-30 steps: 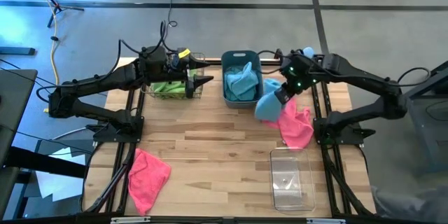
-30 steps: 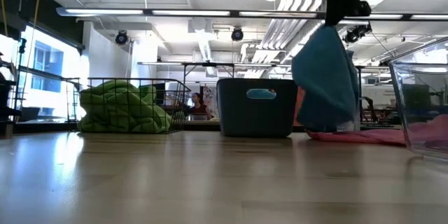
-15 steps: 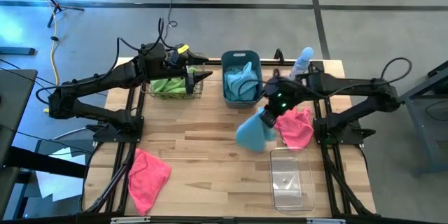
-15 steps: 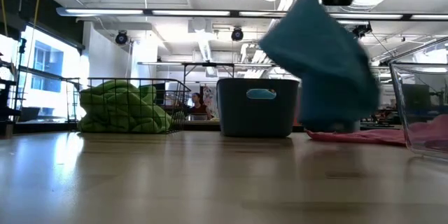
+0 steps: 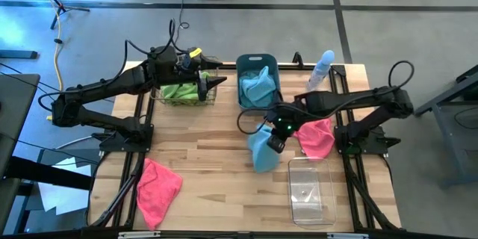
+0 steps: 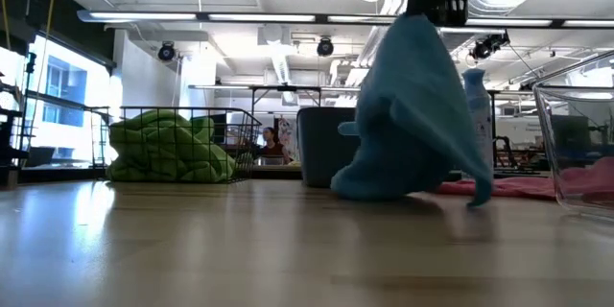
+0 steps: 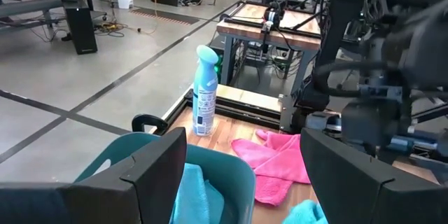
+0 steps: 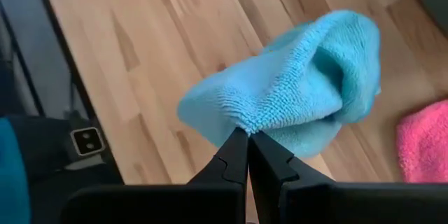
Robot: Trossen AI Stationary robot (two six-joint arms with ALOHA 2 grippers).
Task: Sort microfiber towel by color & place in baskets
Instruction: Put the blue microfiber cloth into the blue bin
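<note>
My right gripper point(image 5: 273, 139) is over the middle of the table, shut on a light blue microfiber towel point(image 5: 261, 151) that hangs below it point(image 6: 413, 115). Another blue towel lies in the slate-blue tub point(image 5: 243, 66). Green towels point(image 5: 178, 92) fill the wire mesh basket point(image 5: 210, 95). One pink towel point(image 5: 314, 136) lies flat on the table at the right, another point(image 5: 158, 187) at the near left. The clear bin point(image 5: 310, 188) stands near the front right. My left gripper point(image 5: 215, 82) is held open in the air between the wire basket and the tub, its fingers point(image 7: 161, 168) holding nothing. My right gripper pinches a gathered fold of the blue towel point(image 8: 250, 120) between its two fingertips, slanting down from above. The cloth bunches at the tips and hangs slack below them point(image 6: 384, 177). Its lower end touches the table.
A pale blue spray bottle point(image 5: 322, 66) stands at the far right, behind the pink towel. Bare wood lies between the near-left pink towel and the clear bin. Both arms' bases stand at the table's left and right edges.
My right gripper has swung from beside the tub toward the table's middle and near edge, sinking a little and tipping further down. The blue towel went with it, swinging out and then hanging down again, lower than before.
</note>
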